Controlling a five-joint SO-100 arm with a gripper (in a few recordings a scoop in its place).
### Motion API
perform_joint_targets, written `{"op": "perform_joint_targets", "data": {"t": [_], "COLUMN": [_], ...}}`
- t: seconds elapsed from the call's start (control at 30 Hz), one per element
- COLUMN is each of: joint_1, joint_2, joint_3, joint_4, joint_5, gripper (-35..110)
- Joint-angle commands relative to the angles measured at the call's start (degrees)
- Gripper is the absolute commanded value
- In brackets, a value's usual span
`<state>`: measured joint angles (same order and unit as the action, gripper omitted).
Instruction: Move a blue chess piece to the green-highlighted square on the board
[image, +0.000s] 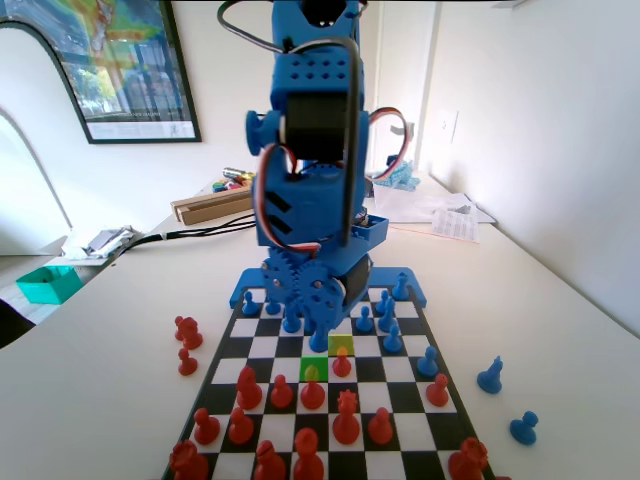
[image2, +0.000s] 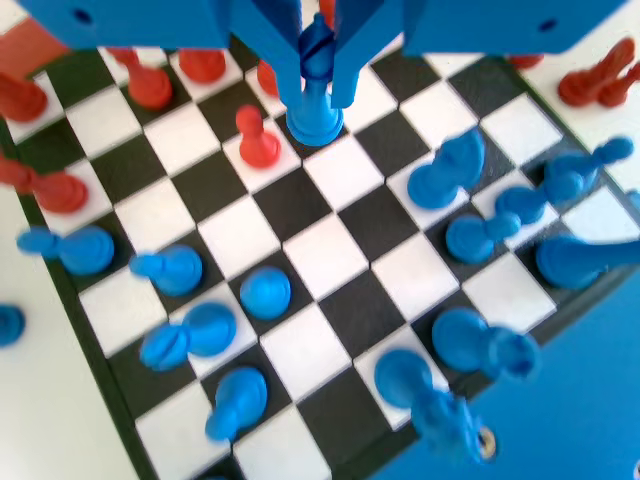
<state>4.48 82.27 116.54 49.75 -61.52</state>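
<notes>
My gripper (image2: 317, 98) hangs at the top centre of the wrist view, shut on a blue chess piece (image2: 315, 120), a bishop whose slotted head sits between the jaws. Its base is at or just above the board (image2: 300, 255), on a square beside a red pawn (image2: 258, 140). In the fixed view the gripper (image: 322, 335) is low over the middle of the board (image: 400, 402). The green-highlighted square (image: 314, 366) lies just in front of it, with a paler yellow-green square (image: 341, 344) diagonally behind to the right.
Red pawns (image: 313, 392) crowd the near rows, one right at the green square's front edge. Several blue pieces (image2: 268, 292) stand around the arm's end. Off the board are red pieces (image: 187, 335) on the left and blue pieces (image: 490, 376) on the right. A green tray (image: 48, 283) sits far left.
</notes>
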Motion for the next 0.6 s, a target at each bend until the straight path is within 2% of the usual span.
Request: {"op": "perform_joint_targets", "data": {"t": [0.0, 0.57], "joint_1": [1.85, 1.32], "joint_2": [0.0, -6.15], "joint_3": [-4.83, -7.47], "joint_4": [0.0, -2.2], "joint_5": [-0.44, -0.09], "gripper": [1, 2]}}
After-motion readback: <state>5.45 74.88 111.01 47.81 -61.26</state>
